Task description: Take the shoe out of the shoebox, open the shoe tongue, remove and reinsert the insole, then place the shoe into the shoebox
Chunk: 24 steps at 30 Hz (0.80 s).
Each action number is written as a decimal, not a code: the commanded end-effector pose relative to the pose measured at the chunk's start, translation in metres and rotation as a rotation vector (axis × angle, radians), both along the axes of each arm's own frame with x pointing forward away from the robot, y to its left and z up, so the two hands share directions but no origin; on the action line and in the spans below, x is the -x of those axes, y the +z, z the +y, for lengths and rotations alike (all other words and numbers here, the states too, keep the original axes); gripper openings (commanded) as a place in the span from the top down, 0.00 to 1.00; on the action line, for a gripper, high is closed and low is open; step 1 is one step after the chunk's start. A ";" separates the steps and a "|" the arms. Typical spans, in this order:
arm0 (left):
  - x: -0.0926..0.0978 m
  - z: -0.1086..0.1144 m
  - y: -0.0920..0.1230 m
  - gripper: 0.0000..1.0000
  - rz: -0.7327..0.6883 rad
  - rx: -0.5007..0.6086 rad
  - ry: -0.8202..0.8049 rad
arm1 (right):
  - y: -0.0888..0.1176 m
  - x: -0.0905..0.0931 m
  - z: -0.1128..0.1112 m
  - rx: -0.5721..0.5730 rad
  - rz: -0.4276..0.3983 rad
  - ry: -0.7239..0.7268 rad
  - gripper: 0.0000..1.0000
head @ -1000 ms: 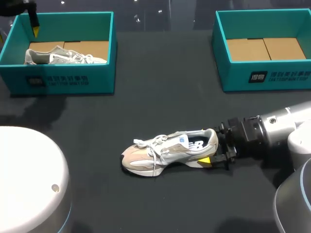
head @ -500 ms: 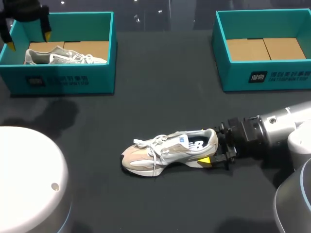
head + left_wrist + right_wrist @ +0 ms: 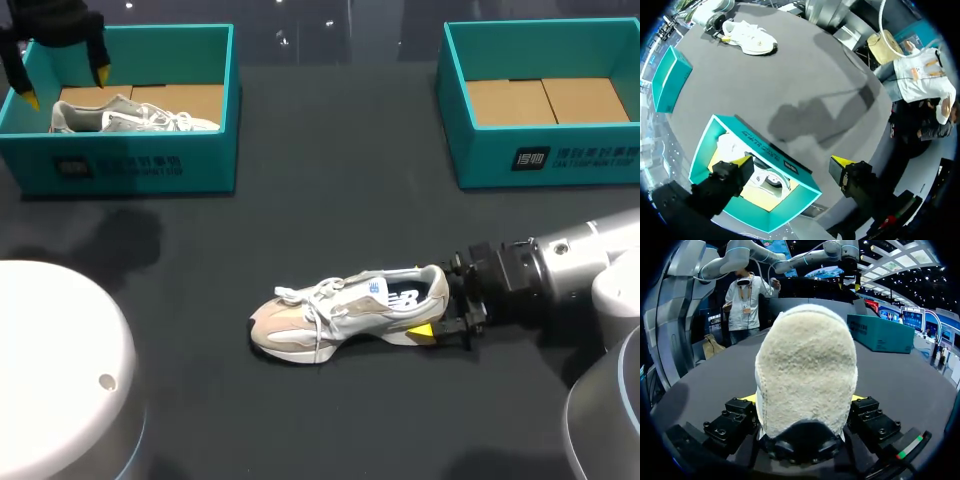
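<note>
A beige and white shoe lies on its sole in the middle of the dark table, toe pointing left. My right gripper is shut on its heel, one yellow tip showing at the sole. In the right wrist view the fleecy heel fills the gap between both fingers. My left gripper hangs open above the left end of the left teal shoebox. A second, grey shoe lies in that box, below the open left gripper in the left wrist view.
An empty teal shoebox with a cardboard floor stands at the back right. Dark table lies bare between the two boxes and in front of the shoe.
My left gripper has moved sideways and turned over the left box's left end, both yellow tips now showing. The right arm and the shoe have not moved.
</note>
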<state>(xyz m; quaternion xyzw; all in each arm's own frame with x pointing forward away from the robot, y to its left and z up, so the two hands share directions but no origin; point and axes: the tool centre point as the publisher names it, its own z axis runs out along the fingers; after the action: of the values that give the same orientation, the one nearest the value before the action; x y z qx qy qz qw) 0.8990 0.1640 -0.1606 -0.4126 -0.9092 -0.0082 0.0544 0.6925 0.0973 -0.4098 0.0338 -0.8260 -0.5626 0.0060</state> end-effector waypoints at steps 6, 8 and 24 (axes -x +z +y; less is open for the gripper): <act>0.047 -0.039 0.004 0.00 -0.014 0.011 0.251 | -0.001 -0.001 0.002 0.003 0.000 0.000 1.00; 0.051 -0.046 0.002 0.00 -0.011 -0.007 0.312 | -0.001 -0.001 0.002 0.003 0.000 0.000 1.00; 0.118 -0.082 0.002 0.00 -0.024 -0.014 0.587 | -0.001 -0.001 0.002 0.003 0.000 0.000 1.00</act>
<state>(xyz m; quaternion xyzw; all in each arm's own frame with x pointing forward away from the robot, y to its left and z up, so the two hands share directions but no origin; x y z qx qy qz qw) 0.7983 0.0867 -0.1567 -0.1335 -0.9889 0.0009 0.0652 0.6926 0.0973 -0.4099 0.0338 -0.8260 -0.5626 0.0061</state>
